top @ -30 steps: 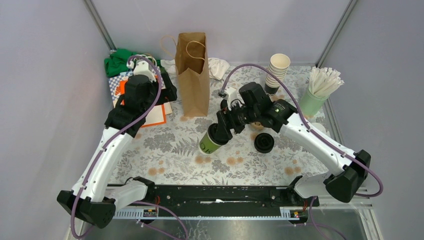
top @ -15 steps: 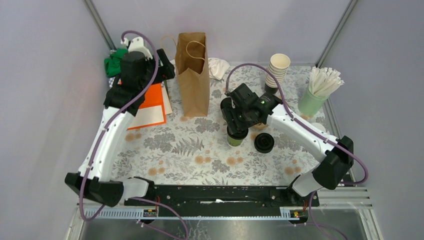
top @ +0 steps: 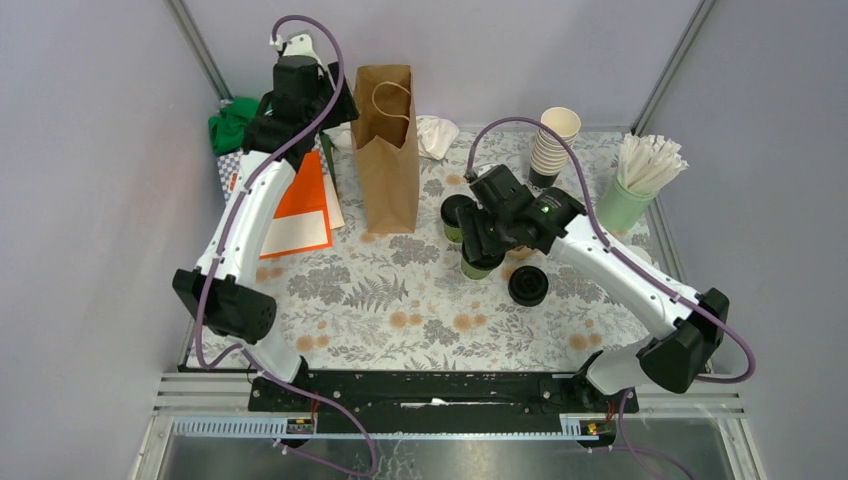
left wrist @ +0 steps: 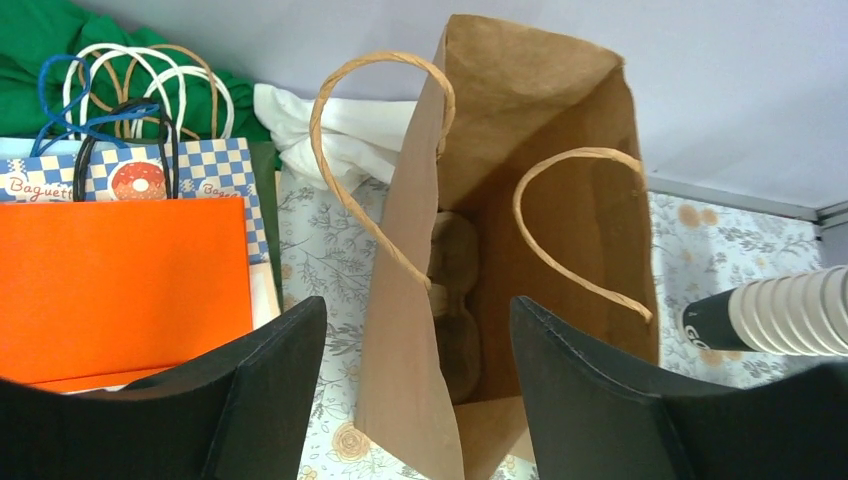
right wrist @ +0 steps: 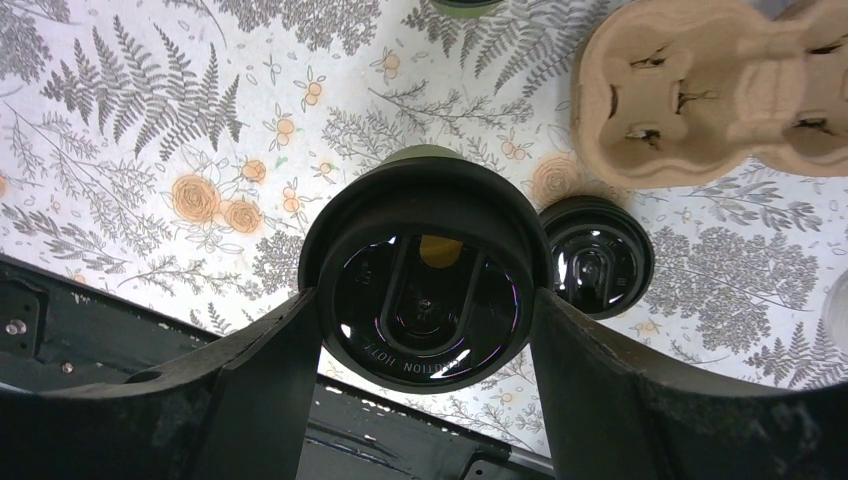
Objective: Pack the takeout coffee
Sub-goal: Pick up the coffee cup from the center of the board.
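Note:
My right gripper [top: 480, 250] is shut on a dark-green takeout coffee cup [top: 481, 266] with a black lid [right wrist: 430, 285], held tilted just above the flowered table; its fingers [right wrist: 270, 370] press the lid's sides. A loose black lid lies right of it, and a second lidded cup [top: 528, 285] stands behind it. The brown paper bag [top: 388, 150] stands open at the back. My left gripper [top: 343, 105] hovers open over the bag's left rim, and the bag's left wall [left wrist: 405, 330] rises between its fingers [left wrist: 270, 390] without touching them.
A cardboard cup carrier [right wrist: 710, 90] lies beside the held cup. Cream cups [top: 555, 145] are stacked at the back right, next to a pale green cup of white sticks [top: 640, 180]. Orange [top: 300, 205] and green [top: 235, 120] bags lie at the back left, and white cloth [top: 435, 135] sits behind the brown bag.
The right gripper swung the cup closer to upright and carried it right. The left arm rose and reached back to the bag's mouth, its jaws narrowing a little.

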{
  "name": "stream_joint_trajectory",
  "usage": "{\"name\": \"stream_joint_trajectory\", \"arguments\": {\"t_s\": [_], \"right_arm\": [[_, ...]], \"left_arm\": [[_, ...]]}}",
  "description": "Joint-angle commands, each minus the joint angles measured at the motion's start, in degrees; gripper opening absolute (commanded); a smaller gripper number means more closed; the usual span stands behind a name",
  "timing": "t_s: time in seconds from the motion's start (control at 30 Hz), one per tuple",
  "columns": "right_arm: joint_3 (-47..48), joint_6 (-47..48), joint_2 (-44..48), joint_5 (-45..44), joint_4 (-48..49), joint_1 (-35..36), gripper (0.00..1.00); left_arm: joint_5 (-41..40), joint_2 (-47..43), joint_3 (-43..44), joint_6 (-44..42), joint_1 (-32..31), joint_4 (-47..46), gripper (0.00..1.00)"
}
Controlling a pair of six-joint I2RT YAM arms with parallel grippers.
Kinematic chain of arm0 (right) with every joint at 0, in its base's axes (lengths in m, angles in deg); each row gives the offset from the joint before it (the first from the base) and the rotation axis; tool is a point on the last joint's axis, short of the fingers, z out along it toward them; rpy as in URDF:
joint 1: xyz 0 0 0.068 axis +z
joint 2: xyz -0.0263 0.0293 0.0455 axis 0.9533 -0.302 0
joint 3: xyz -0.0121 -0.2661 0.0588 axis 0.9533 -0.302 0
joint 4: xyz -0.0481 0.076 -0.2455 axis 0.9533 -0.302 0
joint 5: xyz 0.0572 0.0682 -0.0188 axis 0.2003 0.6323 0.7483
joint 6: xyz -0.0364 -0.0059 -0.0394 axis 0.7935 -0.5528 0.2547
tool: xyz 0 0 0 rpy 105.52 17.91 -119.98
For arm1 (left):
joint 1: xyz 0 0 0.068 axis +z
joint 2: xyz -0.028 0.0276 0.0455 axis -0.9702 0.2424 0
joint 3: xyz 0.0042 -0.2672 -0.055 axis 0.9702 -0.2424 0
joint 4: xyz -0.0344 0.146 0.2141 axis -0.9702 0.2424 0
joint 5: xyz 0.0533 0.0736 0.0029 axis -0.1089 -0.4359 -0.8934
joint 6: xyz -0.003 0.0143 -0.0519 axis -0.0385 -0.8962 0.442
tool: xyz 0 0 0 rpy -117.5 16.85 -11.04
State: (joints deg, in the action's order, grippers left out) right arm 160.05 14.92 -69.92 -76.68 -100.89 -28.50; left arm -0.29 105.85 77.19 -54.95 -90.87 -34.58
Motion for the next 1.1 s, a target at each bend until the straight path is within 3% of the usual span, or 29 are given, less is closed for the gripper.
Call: {"name": "stream_joint_trajectory", "arguments": {"t_s": [0.0,0.5,0.63,0.8,0.83,1.07], "right_arm": [[2.1,-1.5,4.5,-4.7,1.6,0.3,0.47],[9.9,-2.1,7.2,-7.7,-0.2,0.2,0.46],[13.7,-2.8,7.8,-8.7,-2.0,0.2,0.46],[20.7,-4.0,6.7,-9.3,-5.0,0.2,0.45],[22.4,-4.2,6.2,-9.3,-5.6,0.3,0.45],[34.2,-5.9,1.8,-8.3,-7.5,0.2,0.41]], "left_arm": [[-2.7,2.9,5.3,-0.6,0.3,1.6,0.71],[-2.1,10.6,9.3,0.6,0.4,4.3,0.60],[-0.7,11.7,9.3,0.9,0.4,5.0,0.44],[2.0,11.1,9.2,2.2,0.3,6.2,0.04],[2.8,10.6,8.9,2.7,0.2,6.5,0.00],[4.3,2.4,4.5,6.0,-1.1,8.3,0.00]]}}
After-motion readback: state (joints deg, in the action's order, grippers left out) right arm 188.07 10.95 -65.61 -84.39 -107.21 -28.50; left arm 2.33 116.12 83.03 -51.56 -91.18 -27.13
